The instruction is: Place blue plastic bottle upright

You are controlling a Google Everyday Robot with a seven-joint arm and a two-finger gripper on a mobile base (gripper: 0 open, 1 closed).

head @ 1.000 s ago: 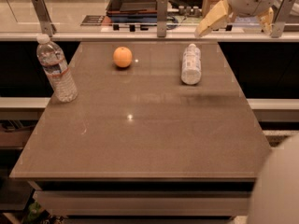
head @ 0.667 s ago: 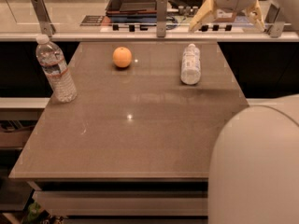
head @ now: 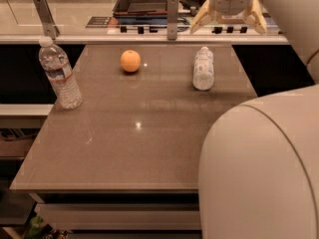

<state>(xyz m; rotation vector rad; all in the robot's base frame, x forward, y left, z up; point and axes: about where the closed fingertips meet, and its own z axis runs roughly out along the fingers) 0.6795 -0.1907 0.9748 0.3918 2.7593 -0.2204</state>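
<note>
The blue plastic bottle (head: 203, 68) lies on its side on the grey table (head: 134, 143), at the far right, its cap pointing away from me. It is clear and ribbed with a pale label. My gripper (head: 227, 24) hangs above the table's far edge, just behind and a little right of the bottle, apart from it. Its two pale fingers (head: 199, 18) are spread wide and hold nothing.
A taller clear bottle with a reddish band (head: 60, 73) stands upright at the table's left edge. An orange (head: 130, 61) sits at the far middle. My arm's large pale body (head: 264, 168) fills the lower right. A counter with a tray (head: 144, 1) runs behind the table.
The gripper has moved left, now above the far edge behind the lying bottle. The arm's body has swung in and fills more of the lower right.
</note>
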